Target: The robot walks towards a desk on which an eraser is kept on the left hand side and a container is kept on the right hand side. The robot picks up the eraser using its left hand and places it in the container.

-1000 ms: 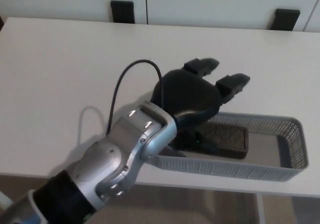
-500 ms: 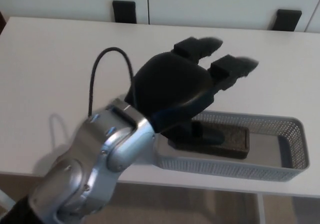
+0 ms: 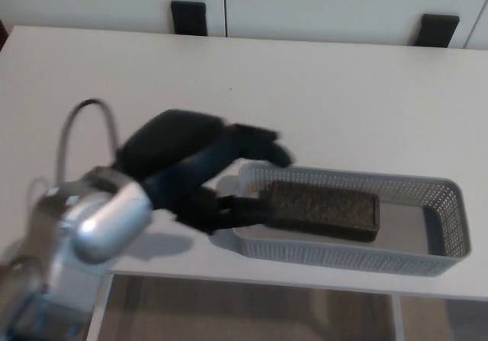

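Eraser (image 3: 322,208) lying flat in grey mesh container (image 3: 427,253), left robot hand (image 3: 200,169) blurred beside it, empty, fingers spread.

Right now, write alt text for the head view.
A dark eraser lies inside a grey mesh container at the white desk's near right edge. The robot's black left hand, blurred, is beside the container's left end, holding nothing.

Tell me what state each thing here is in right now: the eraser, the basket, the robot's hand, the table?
Eraser: lying flat inside the container, at its left end, not held.
Container: upright near the desk's front edge, holding only the eraser.
Left hand: blurred, open, empty, beside the container's left end.
Desk: white, carrying the container.
Right hand: not in view.
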{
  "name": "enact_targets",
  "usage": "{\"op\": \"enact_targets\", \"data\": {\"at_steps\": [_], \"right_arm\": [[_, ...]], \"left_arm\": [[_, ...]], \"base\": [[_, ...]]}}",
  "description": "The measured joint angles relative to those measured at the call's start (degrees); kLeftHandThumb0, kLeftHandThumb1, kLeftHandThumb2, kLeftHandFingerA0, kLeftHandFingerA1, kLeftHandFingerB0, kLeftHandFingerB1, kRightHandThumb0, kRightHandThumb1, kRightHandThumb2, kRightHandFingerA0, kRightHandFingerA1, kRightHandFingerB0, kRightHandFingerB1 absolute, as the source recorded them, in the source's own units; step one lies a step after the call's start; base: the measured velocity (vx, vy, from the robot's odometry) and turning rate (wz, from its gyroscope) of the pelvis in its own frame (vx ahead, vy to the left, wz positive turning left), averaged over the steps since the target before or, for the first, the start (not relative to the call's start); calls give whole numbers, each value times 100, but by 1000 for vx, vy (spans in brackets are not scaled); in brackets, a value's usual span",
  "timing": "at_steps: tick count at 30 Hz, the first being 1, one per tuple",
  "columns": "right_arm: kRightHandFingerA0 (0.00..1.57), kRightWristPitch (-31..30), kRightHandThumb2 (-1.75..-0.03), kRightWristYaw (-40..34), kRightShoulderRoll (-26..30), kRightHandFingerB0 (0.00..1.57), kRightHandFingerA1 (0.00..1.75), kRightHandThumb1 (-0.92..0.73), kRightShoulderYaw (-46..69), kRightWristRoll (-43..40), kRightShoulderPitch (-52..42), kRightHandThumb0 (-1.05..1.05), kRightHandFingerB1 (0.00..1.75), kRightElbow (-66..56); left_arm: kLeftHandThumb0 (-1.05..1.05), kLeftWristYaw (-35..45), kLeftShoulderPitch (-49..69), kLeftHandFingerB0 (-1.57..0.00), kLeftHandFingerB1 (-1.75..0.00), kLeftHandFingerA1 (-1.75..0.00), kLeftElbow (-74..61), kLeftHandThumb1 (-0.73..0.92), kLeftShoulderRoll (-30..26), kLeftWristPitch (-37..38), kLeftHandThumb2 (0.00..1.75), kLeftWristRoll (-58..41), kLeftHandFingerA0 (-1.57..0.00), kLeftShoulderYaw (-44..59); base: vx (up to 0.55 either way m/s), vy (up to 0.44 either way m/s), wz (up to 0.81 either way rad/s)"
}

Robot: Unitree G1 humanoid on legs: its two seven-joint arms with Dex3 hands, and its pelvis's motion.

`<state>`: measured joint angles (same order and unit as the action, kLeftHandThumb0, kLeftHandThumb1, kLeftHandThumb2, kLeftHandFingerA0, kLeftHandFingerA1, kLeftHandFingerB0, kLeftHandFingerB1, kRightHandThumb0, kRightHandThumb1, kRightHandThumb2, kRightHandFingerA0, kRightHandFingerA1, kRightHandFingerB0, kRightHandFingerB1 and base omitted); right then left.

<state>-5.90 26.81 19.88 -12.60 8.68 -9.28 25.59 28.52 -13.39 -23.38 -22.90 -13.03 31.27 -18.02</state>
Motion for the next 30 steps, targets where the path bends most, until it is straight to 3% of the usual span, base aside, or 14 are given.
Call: {"op": "enact_targets", "data": {"at_steps": [10,11,12,13,14,15,16,17,18,20,21,25,29,30], "right_arm": [[58,0,-60,0,0,40,46,-68,-2,1,2,-32,40,21],[58,0,-59,0,-1,41,46,-68,-3,1,4,-32,39,23],[59,0,-60,0,-1,41,45,-68,-4,0,5,-32,39,27],[59,0,-60,0,-1,40,45,-67,-5,1,5,-33,38,30],[59,0,-60,0,-1,40,45,-67,-6,2,7,-33,38,32],[59,0,-59,0,-1,41,45,-67,-7,1,10,-34,39,36],[59,0,-60,0,-1,41,45,-67,-7,1,12,-34,39,41],[59,0,-59,0,-1,41,45,-67,-7,1,13,-34,39,48],[59,0,-59,0,-1,41,45,-67,-7,1,16,-34,39,60],[59,0,-60,0,-1,41,45,-68,-7,1,17,-33,39,77],[58,0,-60,0,-1,41,44,-68,-8,1,17,-35,38,82],[57,0,-60,-1,-1,40,45,-68,-8,1,21,-33,39,104],[58,0,-60,-1,-2,40,45,-68,-8,2,21,-33,39,125],[58,0,-60,-1,-2,40,45,-68,-8,1,22,-32,39,133]], "left_arm": [[-105,697,909,-72,-41,-44,416,92,-706,-318,73,-969,-83,1095],[-67,760,989,-53,-44,-57,440,68,-739,-344,61,-1060,-90,1188],[-62,808,1081,-43,-50,-73,455,43,-765,-367,84,-1157,-93,1283],[-81,831,1158,-70,-42,-83,454,57,-763,-372,59,-1220,-113,1345],[-81,865,1286,-70,-42,-83,452,57,-749,-375,59,-1319,-113,1429],[-86,914,1422,-92,-58,-88,455,51,-742,-386,97,-1438,-118,1519],[-89,958,1521,-97,-46,-76,461,74,-743,-398,64,-1526,-115,1608],[-93,1014,1630,-100,-60,-79,474,62,-745,-412,111,-1630,-113,1710],[-99,1075,1747,-97,-47,-70,484,86,-744,-424,68,-1735,-123,1828],[-95,1154,1923,-90,-47,-53,487,86,-738,-434,67,-1898,-116,1982],[-89,1196,2006,-89,-59,-64,488,72,-728,-438,115,-1975,-100,2056],[-94,1476,2330,-94,-60,-65,555,74,-699,-485,118,-2372,-100,2404],[-83,1782,2647,-82,-60,-63,639,73,-671,-523,115,-2743,-95,2745],[-88,1863,2723,-84,-46,-48,658,90,-662,-533,68,-2832,-98,2826]], "base": [[0,0,0],[0,0,0],[0,0,0],[0,0,0],[0,0,0],[0,0,0],[0,0,0],[0,0,0],[0,0,0],[0,0,0],[0,0,0],[0,0,0],[0,0,0],[0,0,0]]}}
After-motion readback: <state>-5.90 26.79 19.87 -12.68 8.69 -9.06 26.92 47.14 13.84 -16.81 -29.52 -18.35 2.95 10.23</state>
